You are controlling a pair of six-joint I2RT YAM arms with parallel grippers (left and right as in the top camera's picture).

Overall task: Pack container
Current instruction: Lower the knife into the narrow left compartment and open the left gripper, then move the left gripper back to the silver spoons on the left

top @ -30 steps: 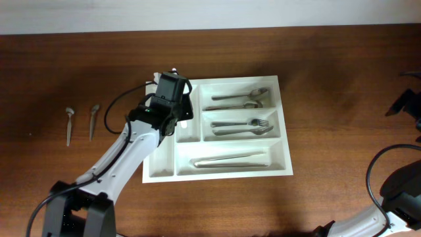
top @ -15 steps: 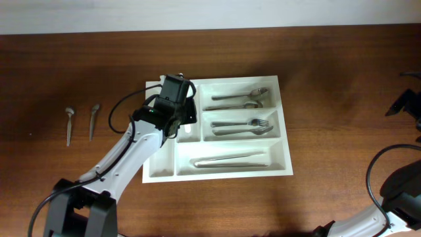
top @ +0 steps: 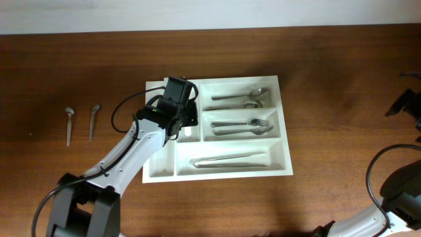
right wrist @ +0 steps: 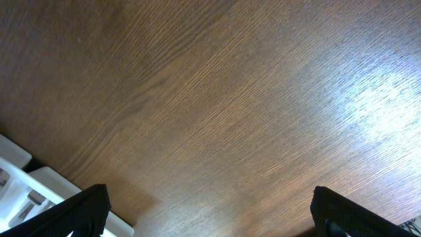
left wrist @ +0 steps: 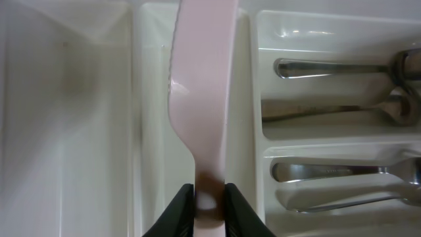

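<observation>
The white cutlery tray (top: 283, 125) lies in the middle of the table, with spoons (top: 240, 99), forks (top: 243, 126) and knives (top: 230, 160) in its three wide compartments. My left gripper (top: 184, 122) hovers over the tray's narrow upright compartments. In the left wrist view it (left wrist: 209, 197) is shut on a pale knife (left wrist: 202, 79) that points along a narrow compartment (left wrist: 154, 99). My right gripper (right wrist: 210, 210) is open and empty above bare wood, with a tray corner (right wrist: 26, 181) at the lower left of its view.
Two small spoons (top: 69, 124) (top: 93, 120) lie on the table far left of the tray. The right arm (top: 404, 105) sits at the table's right edge.
My left gripper has moved a little to the right and toward the front over the tray's narrow compartments, still holding the knife. The right arm has not moved.
</observation>
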